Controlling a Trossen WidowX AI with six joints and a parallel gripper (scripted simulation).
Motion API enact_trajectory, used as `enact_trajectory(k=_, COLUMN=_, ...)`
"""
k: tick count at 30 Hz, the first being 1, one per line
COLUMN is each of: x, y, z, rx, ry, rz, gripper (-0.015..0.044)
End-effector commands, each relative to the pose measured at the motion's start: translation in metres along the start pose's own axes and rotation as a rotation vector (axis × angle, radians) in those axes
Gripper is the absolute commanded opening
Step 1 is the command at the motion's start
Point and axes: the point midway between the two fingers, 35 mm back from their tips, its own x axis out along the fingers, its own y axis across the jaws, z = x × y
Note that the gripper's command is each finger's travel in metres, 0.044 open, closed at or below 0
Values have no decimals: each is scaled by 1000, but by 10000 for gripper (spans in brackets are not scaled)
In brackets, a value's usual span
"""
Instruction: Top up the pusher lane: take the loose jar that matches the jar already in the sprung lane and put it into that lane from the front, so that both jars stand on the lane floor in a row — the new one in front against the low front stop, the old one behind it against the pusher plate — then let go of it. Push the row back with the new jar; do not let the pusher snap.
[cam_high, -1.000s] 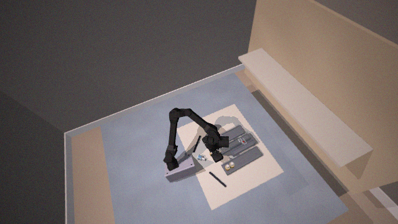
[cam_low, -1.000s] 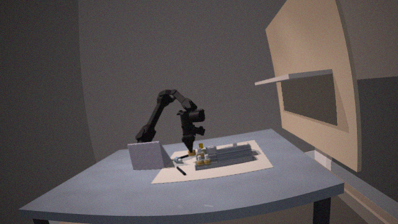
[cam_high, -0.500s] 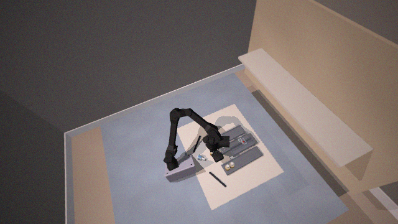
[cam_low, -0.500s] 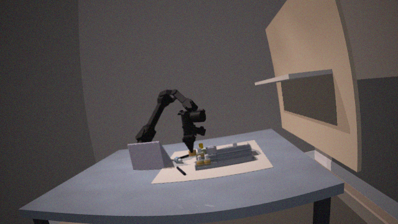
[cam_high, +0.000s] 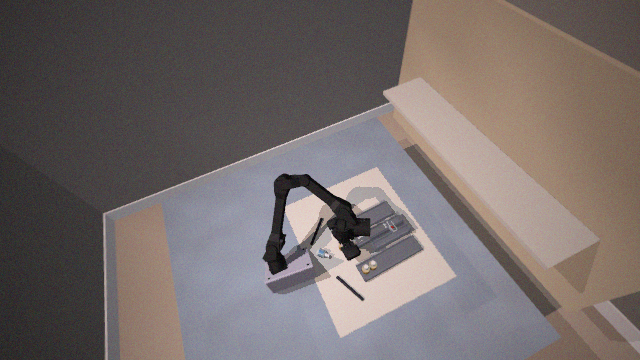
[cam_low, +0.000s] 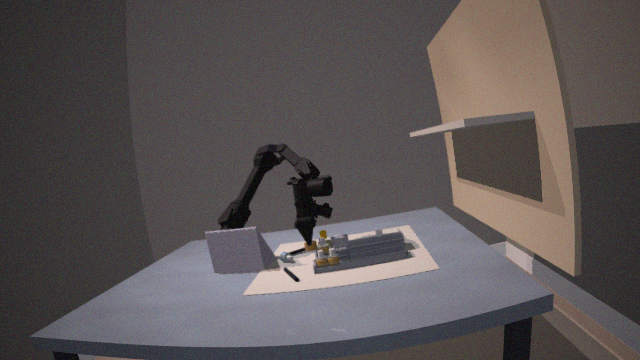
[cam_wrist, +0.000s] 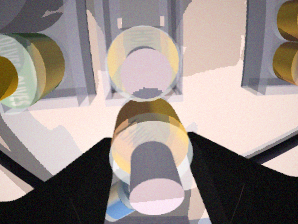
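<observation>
Black jointed arm (cam_high: 280, 210), black tapered fingers

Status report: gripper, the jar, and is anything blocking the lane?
Gripper shut on loose jar. Jar lined up short of the lane front, not yet in. Old jar stands at the lane mouth. Nothing between them.
</observation>
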Motion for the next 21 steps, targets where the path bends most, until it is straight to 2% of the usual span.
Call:
enact_trajectory(k=1, x=-2, y=0, z=8, rx=-8, ry=-17, rz=-2, gripper=0)
enact_trajectory(k=21, x=-2, y=1, z=16, rx=-9, ry=-18, rz=-2, gripper=0)
